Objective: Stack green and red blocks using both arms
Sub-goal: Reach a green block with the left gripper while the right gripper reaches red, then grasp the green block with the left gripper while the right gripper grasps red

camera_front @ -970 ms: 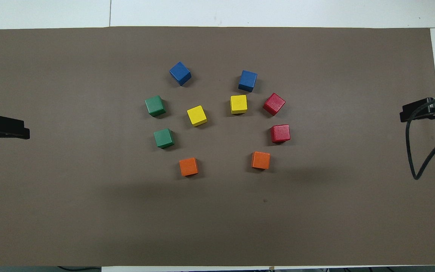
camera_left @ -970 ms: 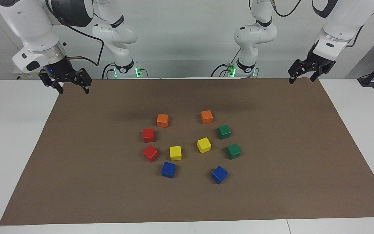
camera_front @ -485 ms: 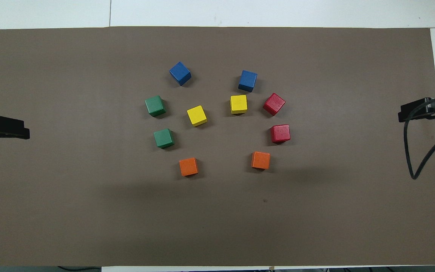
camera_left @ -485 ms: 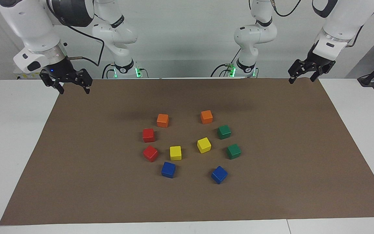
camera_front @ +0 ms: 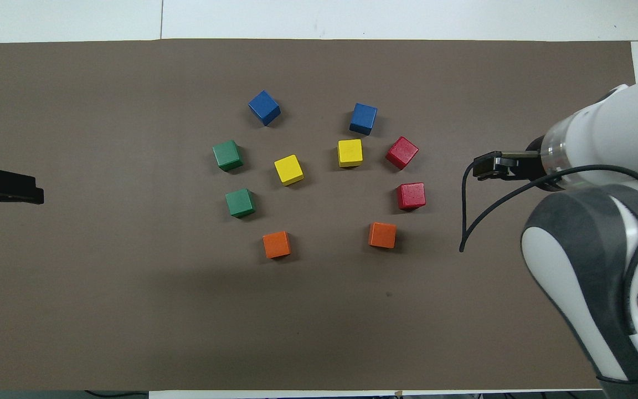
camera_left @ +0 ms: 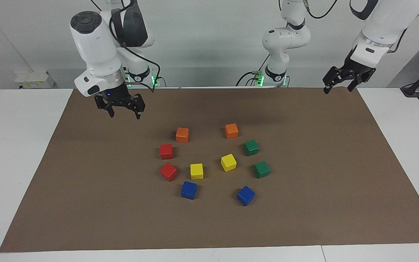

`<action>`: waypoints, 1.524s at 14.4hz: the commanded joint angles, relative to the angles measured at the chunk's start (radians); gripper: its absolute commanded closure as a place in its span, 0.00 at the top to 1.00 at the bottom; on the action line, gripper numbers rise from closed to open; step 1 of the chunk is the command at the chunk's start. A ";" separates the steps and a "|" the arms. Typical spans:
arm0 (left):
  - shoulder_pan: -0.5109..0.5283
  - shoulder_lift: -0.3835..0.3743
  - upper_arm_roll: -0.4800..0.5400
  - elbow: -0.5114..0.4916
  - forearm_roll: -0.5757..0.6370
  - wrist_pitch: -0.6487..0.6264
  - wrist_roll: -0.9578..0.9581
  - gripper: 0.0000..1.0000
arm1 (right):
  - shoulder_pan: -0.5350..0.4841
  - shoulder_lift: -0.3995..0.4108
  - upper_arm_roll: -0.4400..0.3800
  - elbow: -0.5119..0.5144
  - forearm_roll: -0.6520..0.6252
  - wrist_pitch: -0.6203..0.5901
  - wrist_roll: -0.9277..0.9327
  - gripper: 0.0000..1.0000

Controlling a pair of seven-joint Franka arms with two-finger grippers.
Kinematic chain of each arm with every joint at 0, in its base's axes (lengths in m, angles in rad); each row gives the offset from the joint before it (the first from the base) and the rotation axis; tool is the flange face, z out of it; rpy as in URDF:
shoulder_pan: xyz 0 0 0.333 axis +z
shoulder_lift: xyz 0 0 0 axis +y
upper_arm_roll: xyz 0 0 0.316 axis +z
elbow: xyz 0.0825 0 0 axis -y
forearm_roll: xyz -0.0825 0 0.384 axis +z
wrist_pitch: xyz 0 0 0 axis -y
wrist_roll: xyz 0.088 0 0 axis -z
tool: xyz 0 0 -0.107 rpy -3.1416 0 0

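Note:
Two red blocks (camera_left: 166, 151) (camera_left: 168, 171) sit on the brown mat toward the right arm's end of the cluster, also visible from overhead (camera_front: 411, 195) (camera_front: 402, 152). Two green blocks (camera_left: 251, 147) (camera_left: 262, 169) sit toward the left arm's end (camera_front: 240, 202) (camera_front: 227, 154). All rest singly on the mat. My right gripper (camera_left: 124, 115) hangs open and empty over bare mat beside the red blocks (camera_front: 488, 166), apart from them. My left gripper (camera_left: 337, 89) waits open and empty over the mat's edge at the left arm's end (camera_front: 14, 191).
Two orange cubes (camera_left: 182, 134) (camera_left: 231, 130) lie nearest the robots. Two yellow cubes (camera_left: 196, 171) (camera_left: 228, 162) sit in the middle, and two blue cubes (camera_left: 188, 190) (camera_left: 245, 195) lie farthest. The brown mat (camera_left: 322, 182) covers most of the white table.
My right arm has swung in from the mat's edge toward the cluster, bringing its open gripper over the mat near the red blocks. The left arm and all cubes have stayed put.

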 commanded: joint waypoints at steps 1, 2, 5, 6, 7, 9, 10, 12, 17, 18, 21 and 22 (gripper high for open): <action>-0.012 -0.030 -0.016 -0.069 -0.020 0.082 -0.063 1.00 | 0.026 0.002 -0.002 -0.104 0.003 0.126 0.037 1.00; -0.053 -0.030 -0.016 -0.095 -0.020 0.119 -0.113 1.00 | 0.035 0.017 -0.002 -0.130 0.003 0.180 0.038 1.00; -0.153 0.001 -0.016 -0.155 -0.022 0.221 -0.197 1.00 | 0.040 0.066 -0.002 -0.168 0.003 0.294 0.040 1.00; -0.187 0.013 -0.016 -0.184 -0.022 0.270 -0.230 1.00 | 0.050 0.082 -0.002 -0.168 0.003 0.308 0.040 1.00; -0.210 0.024 -0.018 -0.210 -0.020 0.317 -0.259 1.00 | 0.075 0.093 -0.002 -0.168 0.001 0.312 0.035 1.00; -0.283 0.100 -0.015 -0.220 -0.020 0.381 -0.312 1.00 | 0.097 0.106 -0.002 -0.173 0.001 0.340 0.035 1.00; -0.302 0.139 -0.015 -0.218 -0.018 0.410 -0.341 1.00 | 0.097 0.119 -0.002 -0.176 0.001 0.363 0.031 1.00; -0.331 0.205 -0.015 -0.214 -0.014 0.463 -0.359 1.00 | 0.097 0.143 -0.002 -0.181 -0.001 0.401 0.028 1.00; -0.356 0.317 -0.015 -0.197 -0.012 0.529 -0.413 1.00 | 0.123 0.191 -0.002 -0.185 -0.001 0.476 0.037 1.00; -0.359 0.328 -0.015 -0.195 -0.012 0.533 -0.434 1.00 | 0.124 0.192 -0.002 -0.194 -0.001 0.486 0.035 1.00; -0.403 0.373 -0.013 -0.195 -0.005 0.559 -0.560 1.00 | 0.126 0.191 -0.002 -0.231 -0.001 0.518 0.025 1.00; -0.422 0.395 -0.011 -0.191 0.009 0.576 -0.598 1.00 | 0.124 0.188 -0.002 -0.253 -0.001 0.538 0.023 1.00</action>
